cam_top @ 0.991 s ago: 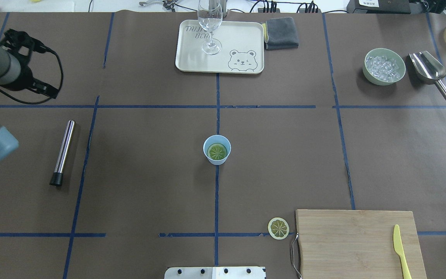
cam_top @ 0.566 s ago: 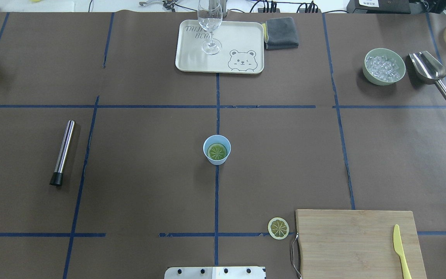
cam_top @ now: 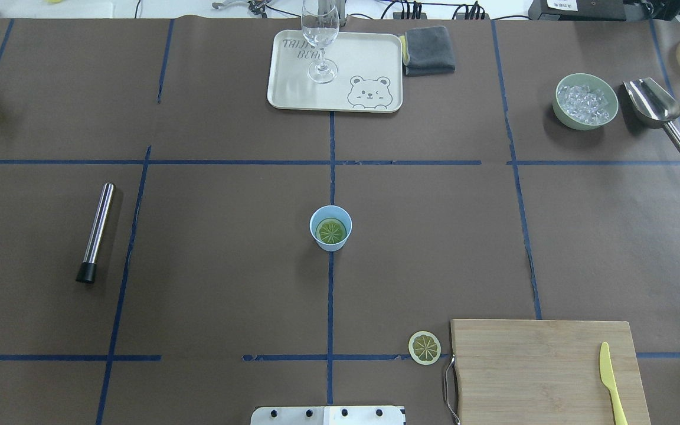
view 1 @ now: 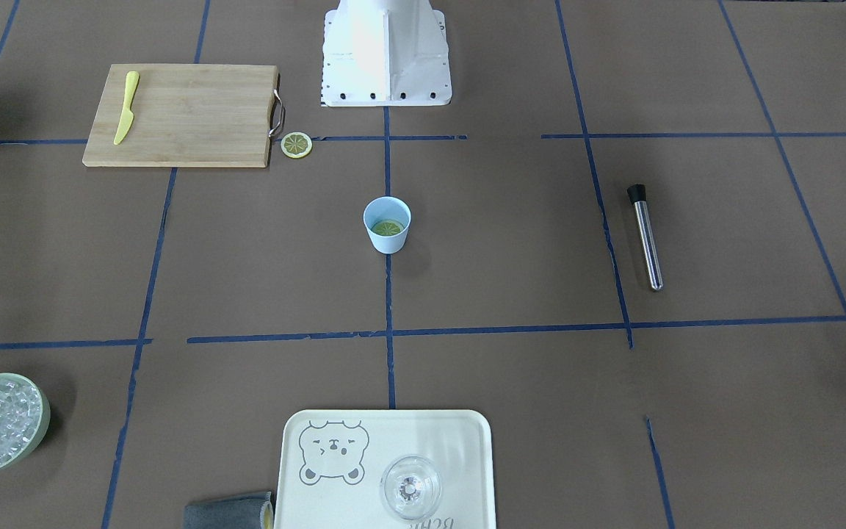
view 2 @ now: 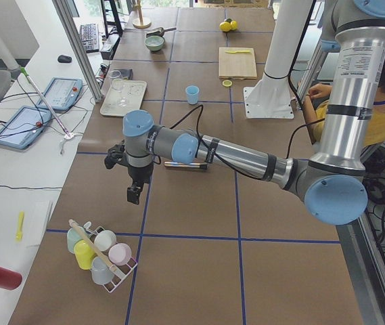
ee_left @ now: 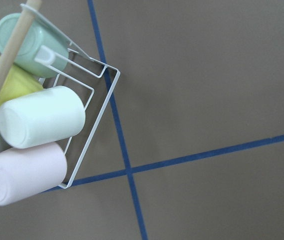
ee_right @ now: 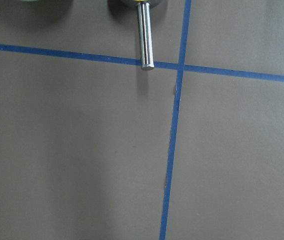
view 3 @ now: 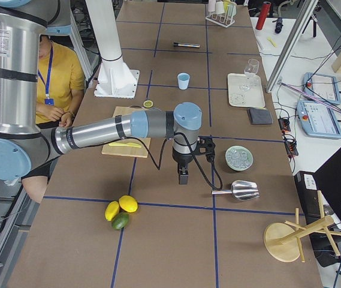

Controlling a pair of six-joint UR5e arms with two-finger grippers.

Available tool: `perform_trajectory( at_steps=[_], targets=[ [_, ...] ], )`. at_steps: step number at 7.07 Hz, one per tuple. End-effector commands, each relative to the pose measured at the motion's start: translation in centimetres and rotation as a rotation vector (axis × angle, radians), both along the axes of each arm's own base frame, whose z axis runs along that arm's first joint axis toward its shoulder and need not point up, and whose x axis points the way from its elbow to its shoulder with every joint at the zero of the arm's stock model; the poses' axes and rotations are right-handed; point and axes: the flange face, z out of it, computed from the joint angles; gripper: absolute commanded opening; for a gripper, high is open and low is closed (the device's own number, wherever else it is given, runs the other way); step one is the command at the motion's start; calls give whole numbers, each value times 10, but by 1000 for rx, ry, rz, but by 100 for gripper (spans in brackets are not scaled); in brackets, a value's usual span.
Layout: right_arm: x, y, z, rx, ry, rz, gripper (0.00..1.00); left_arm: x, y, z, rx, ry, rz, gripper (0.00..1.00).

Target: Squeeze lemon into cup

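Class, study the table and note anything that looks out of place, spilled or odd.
A loose lemon slice lies on the bare table just off the handle end of the cutting board, not on it. A whole lemon slice lies flat inside the blue cup. No spill shows.

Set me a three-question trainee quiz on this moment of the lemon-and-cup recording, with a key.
1. True or false: a lemon slice lies inside the cup.
2. What lies on the cutting board? A) scoop B) knife C) cloth
3. Fill in: the glass stands on the ____.
Key: 1 true; 2 B; 3 tray.
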Motion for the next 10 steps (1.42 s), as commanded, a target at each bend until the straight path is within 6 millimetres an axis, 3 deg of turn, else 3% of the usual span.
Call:
perform_trajectory(
  at_steps=[1,7,8,10],
  targets=[
    [0,0,0,0,-2,-1,100,-25,46,47,-42,47,11,100],
    [0,1,1,-1,0,-1,100,-23,48,53,-67,59,7,100],
    [0,4,3,-8,1,1,100,-23,48,47,-56,57,7,100],
    [1,8,14,-34,4,4,100,-22,52,58,-79,66,9,100]
  ],
)
